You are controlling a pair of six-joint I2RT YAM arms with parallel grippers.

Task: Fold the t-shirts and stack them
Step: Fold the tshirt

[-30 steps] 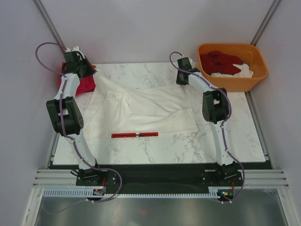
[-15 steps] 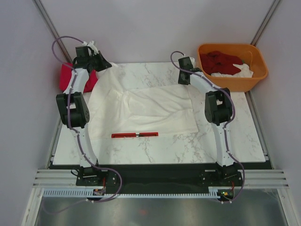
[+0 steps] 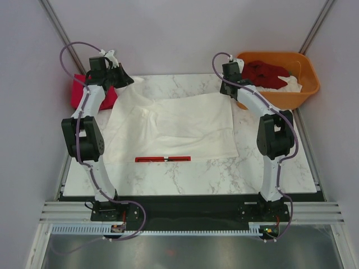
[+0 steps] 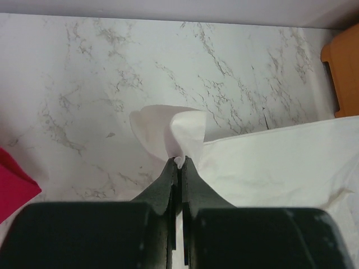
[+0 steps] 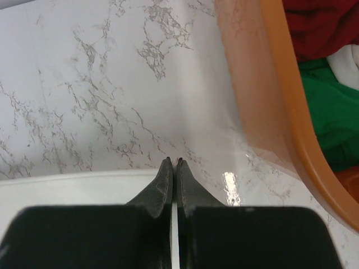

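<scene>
A large white t-shirt (image 3: pixel 174 126) lies spread on the marble table, with a red printed strip (image 3: pixel 162 159) at its near edge. My left gripper (image 3: pixel 124 80) is shut on its far left corner, and a white fold (image 4: pixel 179 131) pokes out past the closed tips (image 4: pixel 179 162). My right gripper (image 3: pixel 230 94) is shut at the far right corner. In the right wrist view its tips (image 5: pixel 173 161) are closed, with the white cloth (image 5: pixel 67 188) running under them. A pink-red t-shirt (image 3: pixel 78 92) lies at the far left, and shows in the left wrist view (image 4: pixel 14 188).
An orange tub (image 3: pixel 305 84) stands at the far right, close beside my right gripper. It holds a dark red shirt (image 3: pixel 263 72), white cloth (image 3: pixel 286 85) and, in the right wrist view, green cloth (image 5: pixel 331 117). Bare marble (image 3: pixel 185 179) shows near the front edge.
Both grippers have moved to the right, pulling the white t-shirt's far edge with them. The shirt lies about as flat as before.
</scene>
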